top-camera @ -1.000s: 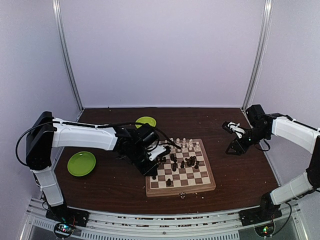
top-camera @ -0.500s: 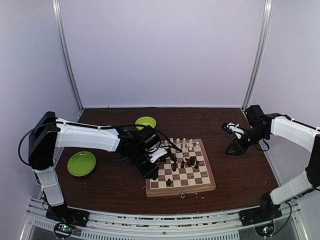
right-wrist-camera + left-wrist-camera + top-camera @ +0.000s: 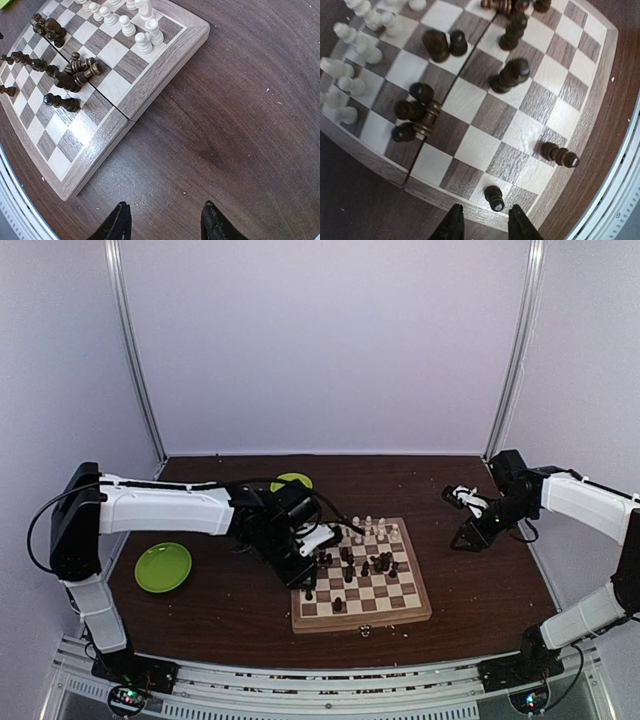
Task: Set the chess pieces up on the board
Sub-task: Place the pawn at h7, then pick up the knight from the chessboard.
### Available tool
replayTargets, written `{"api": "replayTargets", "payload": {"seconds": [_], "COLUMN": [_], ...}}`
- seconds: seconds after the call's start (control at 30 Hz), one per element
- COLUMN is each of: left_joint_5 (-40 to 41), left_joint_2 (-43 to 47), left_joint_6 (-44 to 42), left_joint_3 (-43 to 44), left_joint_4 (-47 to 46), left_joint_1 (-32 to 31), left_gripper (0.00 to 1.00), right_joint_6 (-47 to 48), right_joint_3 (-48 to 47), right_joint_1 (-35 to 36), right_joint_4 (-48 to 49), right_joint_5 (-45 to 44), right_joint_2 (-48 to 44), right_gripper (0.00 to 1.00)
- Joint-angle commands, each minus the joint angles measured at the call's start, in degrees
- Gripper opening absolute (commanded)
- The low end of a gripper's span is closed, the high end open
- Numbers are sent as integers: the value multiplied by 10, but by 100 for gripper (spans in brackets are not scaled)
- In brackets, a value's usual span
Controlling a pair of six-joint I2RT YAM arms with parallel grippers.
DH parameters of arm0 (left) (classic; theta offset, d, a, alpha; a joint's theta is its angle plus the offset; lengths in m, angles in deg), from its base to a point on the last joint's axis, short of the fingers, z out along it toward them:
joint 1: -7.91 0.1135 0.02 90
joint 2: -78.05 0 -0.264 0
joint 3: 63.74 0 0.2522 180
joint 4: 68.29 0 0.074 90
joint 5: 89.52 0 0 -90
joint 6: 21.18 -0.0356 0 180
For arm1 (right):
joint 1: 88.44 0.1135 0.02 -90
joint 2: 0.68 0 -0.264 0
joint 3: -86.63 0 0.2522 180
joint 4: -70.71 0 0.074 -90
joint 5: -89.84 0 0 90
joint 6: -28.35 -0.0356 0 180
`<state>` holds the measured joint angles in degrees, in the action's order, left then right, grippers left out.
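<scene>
The wooden chessboard [image 3: 365,624], checkered in light and dark brown with a pale rim, lies flat on the bench, a seam running across its middle. Cream-white chessmen [image 3: 368,528] stand upright, clustered along its far edge. Dark brown chessmen [image 3: 366,565] are scattered over the middle squares, several toppled and touching. One dark pawn [image 3: 494,197] stands alone near the left rim.

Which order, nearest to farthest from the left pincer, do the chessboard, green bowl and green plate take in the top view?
1. The chessboard, right beside the left pincer, which hangs at its left edge.
2. The green bowl, farther back, toward the rear.
3. The green plate, far off to the left.
</scene>
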<state>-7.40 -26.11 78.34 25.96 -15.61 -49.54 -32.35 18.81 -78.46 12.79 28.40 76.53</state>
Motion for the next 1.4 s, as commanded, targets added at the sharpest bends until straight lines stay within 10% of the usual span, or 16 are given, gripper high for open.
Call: {"api": "replayTargets", "payload": {"seconds": [0.0, 0.53, 1.37], "left_joint_5": [63, 57, -10], "left_joint_2": [42, -96, -220], "left_joint_6": [-12, -29, -20], "left_joint_3": [52, 243, 303], "left_joint_4": [5, 5, -7], "left_joint_1": [-1, 32, 30], "left_gripper": [32, 34, 33], "right_joint_6": [5, 7, 11], "right_joint_3": [-15, -7, -5], "right_joint_1": [6, 6, 7], "right_joint_4": [-8, -5, -5], "right_joint_5": [-5, -11, -20], "right_joint_2": [1, -34, -30], "right_gripper": [48, 48, 48]}}
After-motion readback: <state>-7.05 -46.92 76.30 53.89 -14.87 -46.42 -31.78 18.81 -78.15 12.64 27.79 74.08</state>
